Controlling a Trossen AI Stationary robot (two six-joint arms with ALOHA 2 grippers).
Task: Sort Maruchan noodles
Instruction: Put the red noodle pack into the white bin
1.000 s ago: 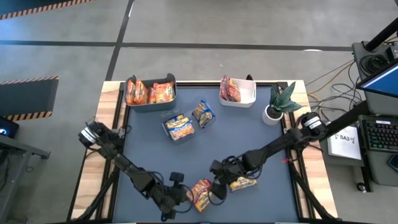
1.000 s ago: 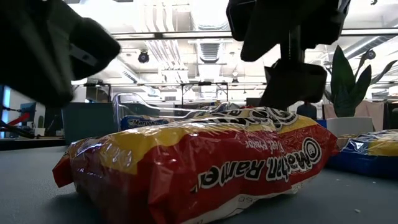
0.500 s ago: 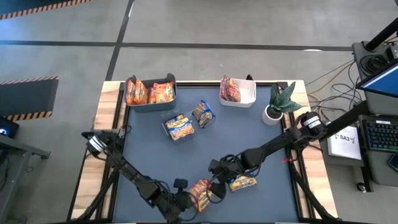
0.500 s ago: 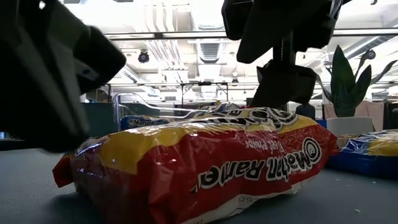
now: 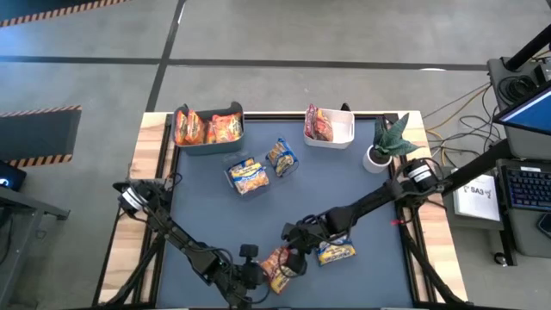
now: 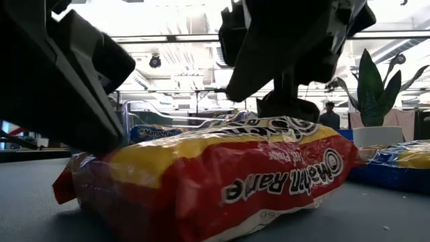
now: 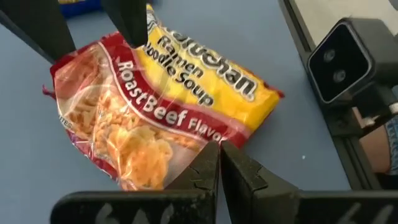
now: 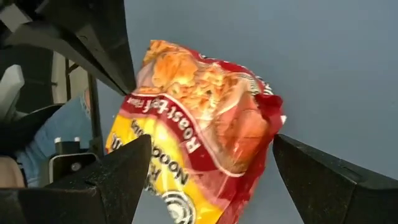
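We judge the step in hand to be the pickup of the red packet (image 5: pixel 277 266), a roast beef packet lying flat on the tabletop (image 5: pixel 344 198) near its front edge. To do it well, we should lower the right tool (image 5: pixel 291 258) squarely so one finger passes each side of the packet, then close on the stiff noodle block rather than on the loose crinkly ends, which would slip. The closed left tool (image 5: pixel 256 274) can serve as a stop so the packet does not slide away.

The right tool's fingers (image 8: pixel 112 180) stand wide apart, straddling the packet (image 8: pixel 199 130); we cannot tell whether they touch it, and nothing is clamped. The left tool (image 7: pixel 219 165) has its fingers pressed together, its tip just at the packet's (image 7: pixel 155 106) near edge, holding nothing. A blue packet (image 5: pixel 336 253) lies just beside the right tool.
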